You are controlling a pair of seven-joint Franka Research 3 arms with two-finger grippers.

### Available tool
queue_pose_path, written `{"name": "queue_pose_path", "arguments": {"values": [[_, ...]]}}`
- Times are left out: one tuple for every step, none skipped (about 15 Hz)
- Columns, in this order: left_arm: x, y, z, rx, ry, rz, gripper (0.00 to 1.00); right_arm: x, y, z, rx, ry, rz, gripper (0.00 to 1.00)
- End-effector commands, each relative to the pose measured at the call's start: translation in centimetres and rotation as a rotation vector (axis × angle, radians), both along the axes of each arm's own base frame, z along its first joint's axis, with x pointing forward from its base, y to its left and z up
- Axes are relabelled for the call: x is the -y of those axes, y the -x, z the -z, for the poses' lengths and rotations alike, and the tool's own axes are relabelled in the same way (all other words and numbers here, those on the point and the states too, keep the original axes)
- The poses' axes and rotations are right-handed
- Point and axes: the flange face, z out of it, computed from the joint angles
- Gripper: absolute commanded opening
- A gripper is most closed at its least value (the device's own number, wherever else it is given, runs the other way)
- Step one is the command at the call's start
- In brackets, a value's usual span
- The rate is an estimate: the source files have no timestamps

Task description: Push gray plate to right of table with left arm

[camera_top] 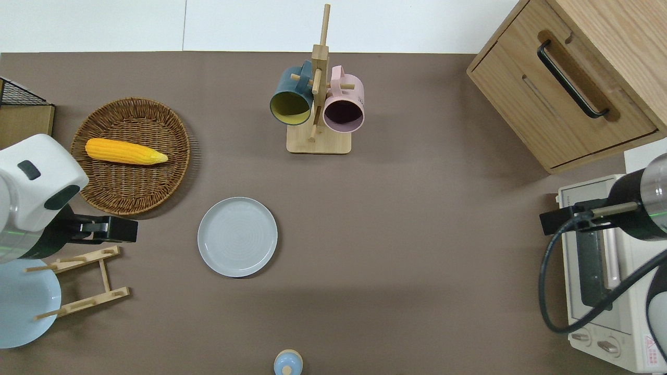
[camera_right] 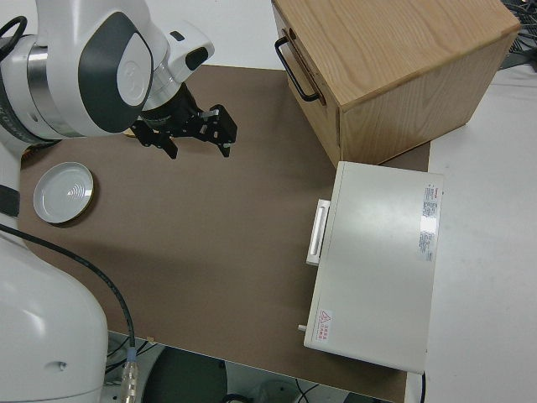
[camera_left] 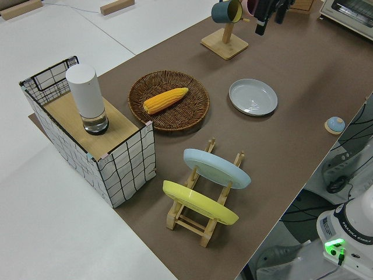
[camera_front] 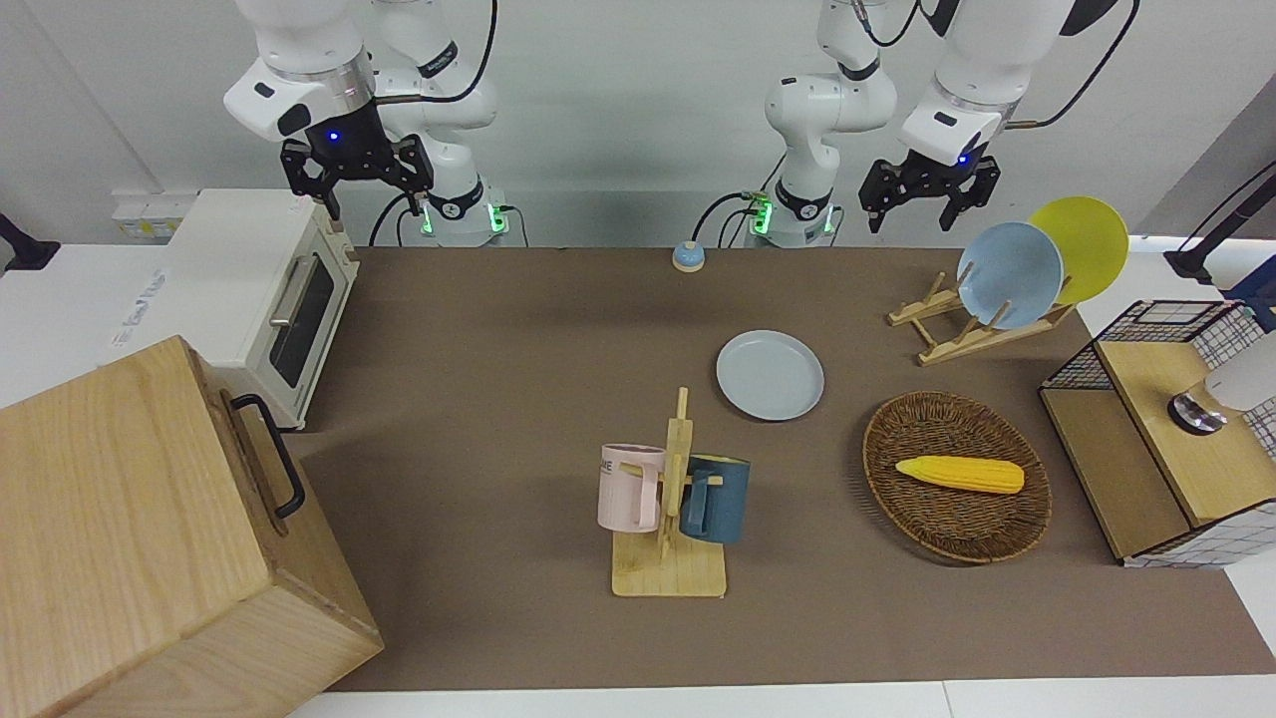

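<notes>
Pretty bright, even light from overhead. Soft blurry shadows on the matte brown table mat (camera_front: 518, 419), everything's sharp, no glare.

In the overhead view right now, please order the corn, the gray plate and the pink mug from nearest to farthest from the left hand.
From the left hand:
1. Corn, in the basket, toward the left arm's end.
2. Gray plate, mid-table; clearly farther than the corn.
3. Pink mug, on the mug stand, farthest from the robots.

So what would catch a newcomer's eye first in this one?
Probably the yellow corn cob in the wicker basket toward the left arm's end of the table, then the pink mug and dark blue mug hung on the wooden mug tree. The gray plate lies alone, nearer the robots than both.
</notes>
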Motion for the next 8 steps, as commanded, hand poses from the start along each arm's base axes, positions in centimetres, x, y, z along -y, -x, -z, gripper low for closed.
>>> {"name": "queue_pose_path", "arguments": {"values": [[-1.6,-0.6,-0.5,0.024,-0.010,-0.033,1.00,0.1,0.5,-0.2,-0.006,0.003,-0.004,0.996],[-1.4,-0.6,-0.5,0.024,-0.005,-0.029,1.00,0.1,0.5,-0.2,-0.006,0.003,-0.004,0.996],[-0.9,-0.5,-0.5,0.023,-0.006,-0.021,1.00,0.1,0.5,-0.2,-0.006,0.001,-0.004,0.996],[-0.7,-0.4,-0.4,0.016,-0.007,-0.016,1.00,0.1,0.5,-0.2,-0.006,0.003,-0.004,0.996],[-0.5,-0.2,-0.3,0.010,-0.007,-0.014,1.00,0.1,0.5,-0.2,-0.006,0.003,-0.004,0.996],[-0.7,-0.2,-0.3,0.013,-0.007,-0.016,1.00,0.1,0.5,-0.2,-0.006,0.001,-0.004,0.996],[-0.6,-0.2,-0.3,0.011,-0.001,-0.013,1.00,0.1,0.5,-0.2,-0.006,0.003,-0.004,0.996],[-0.6,-0.2,-0.2,0.007,0.014,-0.015,1.00,0.1,0.5,-0.2,-0.006,0.001,-0.004,0.996]]}}
